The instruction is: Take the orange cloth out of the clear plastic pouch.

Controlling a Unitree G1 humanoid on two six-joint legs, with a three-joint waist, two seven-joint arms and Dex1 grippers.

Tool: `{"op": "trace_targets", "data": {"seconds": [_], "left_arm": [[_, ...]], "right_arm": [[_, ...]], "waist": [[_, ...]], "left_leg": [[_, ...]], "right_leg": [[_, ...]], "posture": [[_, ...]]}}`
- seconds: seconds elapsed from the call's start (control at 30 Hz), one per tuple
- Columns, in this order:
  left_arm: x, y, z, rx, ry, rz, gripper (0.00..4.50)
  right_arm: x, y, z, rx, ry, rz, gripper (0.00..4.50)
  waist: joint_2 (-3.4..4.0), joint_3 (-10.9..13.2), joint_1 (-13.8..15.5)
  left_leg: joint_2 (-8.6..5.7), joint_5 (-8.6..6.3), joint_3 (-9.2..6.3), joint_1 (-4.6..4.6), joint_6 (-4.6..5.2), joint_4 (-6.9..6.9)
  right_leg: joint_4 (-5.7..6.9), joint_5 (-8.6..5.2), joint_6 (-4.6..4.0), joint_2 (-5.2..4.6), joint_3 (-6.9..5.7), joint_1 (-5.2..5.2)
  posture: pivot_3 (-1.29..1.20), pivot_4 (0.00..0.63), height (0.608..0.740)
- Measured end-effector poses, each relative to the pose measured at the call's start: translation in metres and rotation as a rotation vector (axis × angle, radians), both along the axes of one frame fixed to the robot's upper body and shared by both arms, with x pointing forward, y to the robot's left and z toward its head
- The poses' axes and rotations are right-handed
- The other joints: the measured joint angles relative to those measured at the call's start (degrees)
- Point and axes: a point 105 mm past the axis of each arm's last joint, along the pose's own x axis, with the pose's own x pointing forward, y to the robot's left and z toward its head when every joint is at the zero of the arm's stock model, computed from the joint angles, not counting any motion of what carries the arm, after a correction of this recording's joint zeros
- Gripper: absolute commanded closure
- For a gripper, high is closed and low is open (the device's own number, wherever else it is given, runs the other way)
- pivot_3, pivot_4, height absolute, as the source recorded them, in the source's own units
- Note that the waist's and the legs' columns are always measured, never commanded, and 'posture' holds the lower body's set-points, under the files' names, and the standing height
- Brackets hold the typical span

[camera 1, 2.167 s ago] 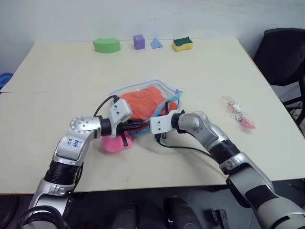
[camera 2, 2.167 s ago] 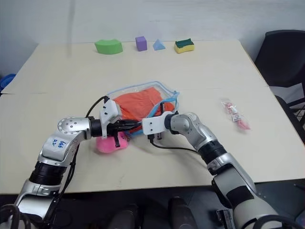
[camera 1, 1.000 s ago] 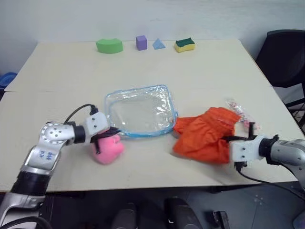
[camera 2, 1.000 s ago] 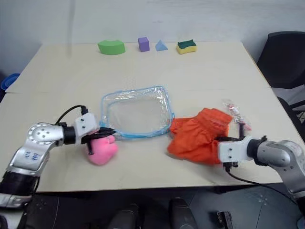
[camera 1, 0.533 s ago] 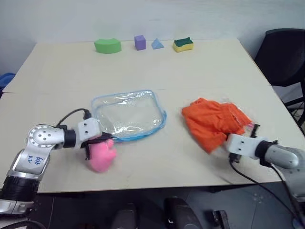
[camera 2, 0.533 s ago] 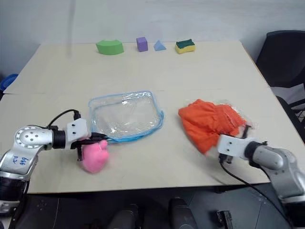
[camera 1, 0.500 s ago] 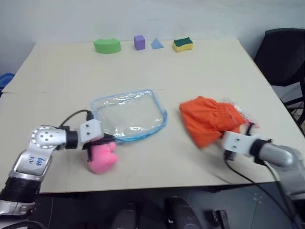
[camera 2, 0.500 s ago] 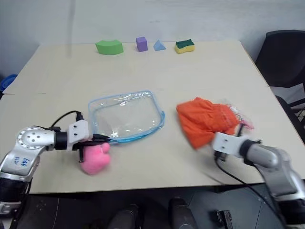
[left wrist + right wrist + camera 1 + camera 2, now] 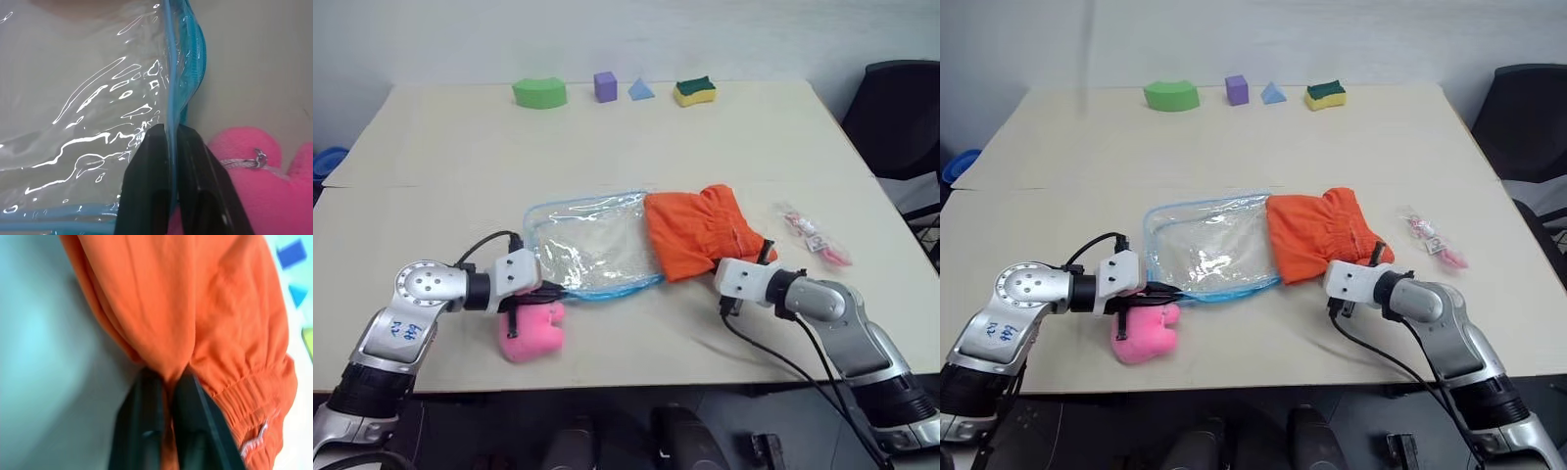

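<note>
Clear plastic pouch (image 9: 590, 250) empty, orange cloth (image 9: 693, 232) beside it

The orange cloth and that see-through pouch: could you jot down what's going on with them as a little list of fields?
orange cloth: out of the pouch, lying on the table against its right-hand edge
clear plastic pouch: flat on the table, looks empty
left gripper: pinching the pouch's blue-trimmed edge
right gripper: pinching a fold of the cloth
pink plush heart: beside the pouch's near-left corner
back of table: green block, purple cube, blue pyramid, sponge
</note>
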Motion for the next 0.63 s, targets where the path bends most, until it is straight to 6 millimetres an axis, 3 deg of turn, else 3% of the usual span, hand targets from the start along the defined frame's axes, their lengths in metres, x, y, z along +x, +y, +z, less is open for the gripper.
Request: {"op": "trace_targets", "data": {"seconds": [0.17,0.3,0.37,0.53,0.63], "left_arm": [[-0.006,0.013,0.004,-0.080,0.068,0.060,1.73],[-0.012,0.033,0.017,-0.147,0.114,0.137,0.50],[-0.014,0.042,0.030,-0.181,0.124,0.179,0.05],[-0.030,0.079,0.087,-0.280,0.110,0.266,0.05],[-0.041,0.101,0.100,-0.285,0.111,0.317,0.05]], "right_arm": [[-0.007,-0.018,0.006,0.059,0.058,-0.042,1.42],[-0.020,-0.040,0.037,0.281,0.170,-0.096,0.02],[-0.034,-0.051,0.054,0.347,0.243,-0.091,0.00],[-0.078,-0.101,0.071,0.511,0.527,-0.199,0.00],[-0.090,-0.123,0.071,0.613,0.604,-0.273,0.00]], "waist": [[0.00,0.0,0.0],[0.00,0.0,0.2],[0.00,0.0,0.2],[-0.01,0.0,0.4],[0.00,0.0,0.1]], "left_leg": [[0.01,-0.02,-0.01,-0.03,0.05,0.01],[0.02,-0.12,-0.05,-0.03,0.21,0.01],[0.03,-0.16,-0.10,-0.02,0.28,-0.01],[0.03,-0.20,-0.17,0.03,0.36,-0.07],[0.03,-0.21,-0.13,0.08,0.38,-0.10]], "right_leg": [[0.04,0.00,0.00,0.00,-0.01,0.01],[-0.02,0.00,0.00,-0.03,-0.04,0.04],[-0.01,0.00,0.00,-0.03,-0.07,0.07],[-0.37,0.00,-0.01,-0.11,-0.16,0.25],[-0.38,-0.01,-0.02,-0.12,-0.13,0.24]], "posture": [[0.00,0.150,0.740],[0.00,0.150,0.740],[0.00,0.150,0.740],[0.00,0.150,0.740],[0.00,0.150,0.740]]}}
